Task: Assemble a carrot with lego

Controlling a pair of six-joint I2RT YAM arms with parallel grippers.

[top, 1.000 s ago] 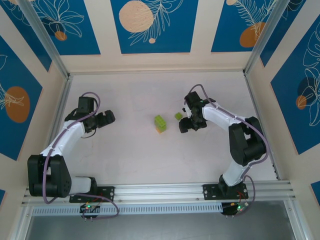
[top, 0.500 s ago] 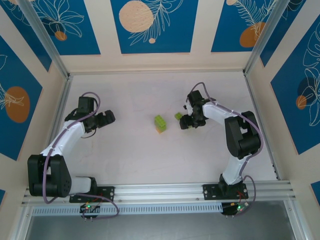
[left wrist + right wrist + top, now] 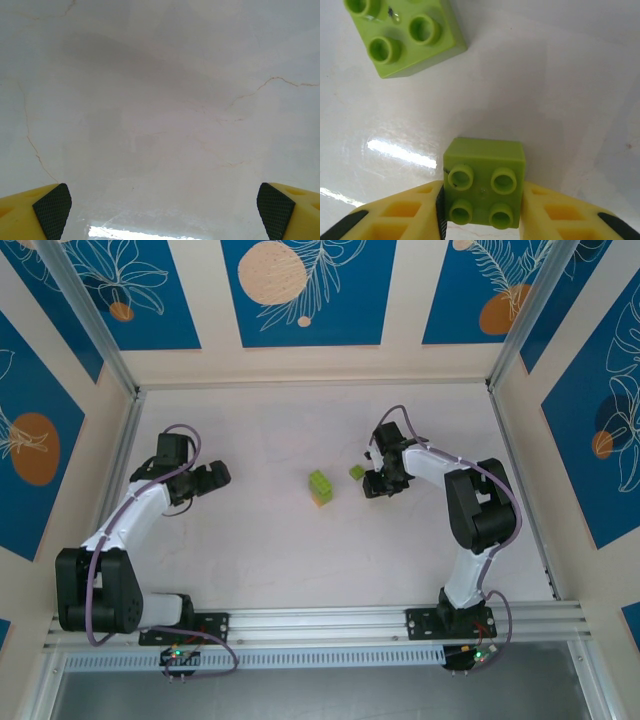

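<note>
My right gripper point(image 3: 482, 202) is closing on a lime-green square lego brick point(image 3: 485, 170); its yellow fingers point(image 3: 410, 215) reach both sides of the brick, which rests on the white table. The brick point(image 3: 402, 35) is seen from above as a small green square point(image 3: 357, 472) beside the right gripper point(image 3: 373, 484). The carrot point(image 3: 320, 487), a lime-green stack with an orange brick at its near end, lies at the table's middle. My left gripper point(image 3: 215, 476) is far to the left, open, with bare table between its pads point(image 3: 52, 205).
The white table point(image 3: 270, 550) is bounded by walls with blue panels at the back and sides. A metal rail point(image 3: 320, 622) carrying both arm bases runs along the near edge.
The right gripper has shifted slightly away from the rail and is closing its fingers onto the lime-green brick. The left arm and the carrot have not moved.
</note>
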